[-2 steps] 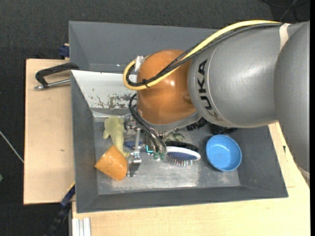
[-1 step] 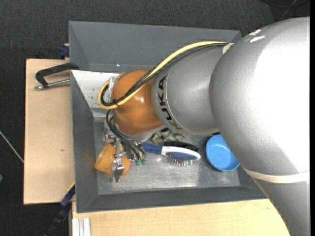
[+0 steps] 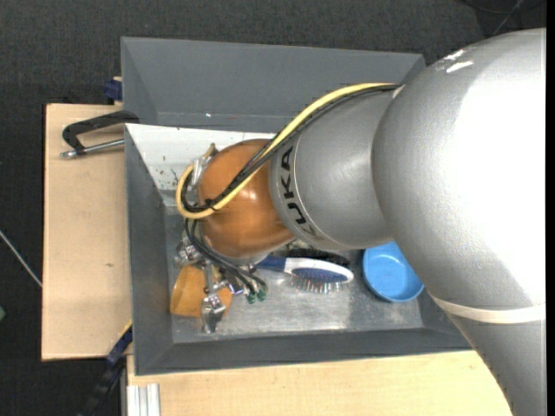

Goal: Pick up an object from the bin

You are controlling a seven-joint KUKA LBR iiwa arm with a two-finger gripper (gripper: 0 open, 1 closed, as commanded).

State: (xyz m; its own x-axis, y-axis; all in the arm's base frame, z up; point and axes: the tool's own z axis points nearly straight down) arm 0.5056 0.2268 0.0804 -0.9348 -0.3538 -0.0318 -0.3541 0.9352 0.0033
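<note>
evidently down in the bin (image 3: 144,232), lower-left corner, beside an orange-tan lump (image 3: 184,295); cannot tell how wide the jaws stand or whether gripping anything. lifting yet to do.

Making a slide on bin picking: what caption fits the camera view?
Gripper low in the grey bin beside an orange-tan lump, with a blue-and-white brush and a blue bowl further right.

Brush (image 3: 319,276) left of bowl (image 3: 390,274), in bin (image 3: 260,81)

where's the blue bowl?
In the camera view, the blue bowl sits in the lower-right corner of the bin, just right of the blue-and-white brush.
</note>
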